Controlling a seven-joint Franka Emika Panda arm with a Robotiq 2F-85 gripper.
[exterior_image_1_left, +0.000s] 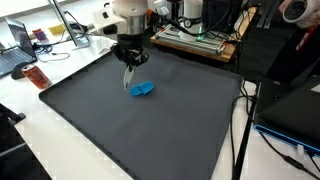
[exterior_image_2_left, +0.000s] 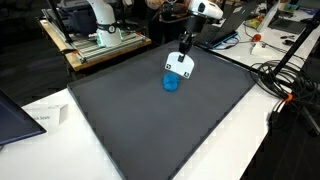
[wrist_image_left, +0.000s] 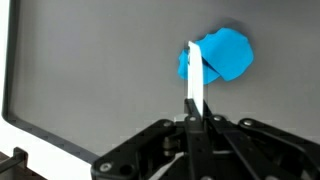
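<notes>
The claw has its fingers pressed together, with a thin white plate pinched between them. A crumpled blue thing, perhaps a cloth, lies on the dark grey mat just right of the claw's tips in the wrist view. The tips hang well above it.
</notes>
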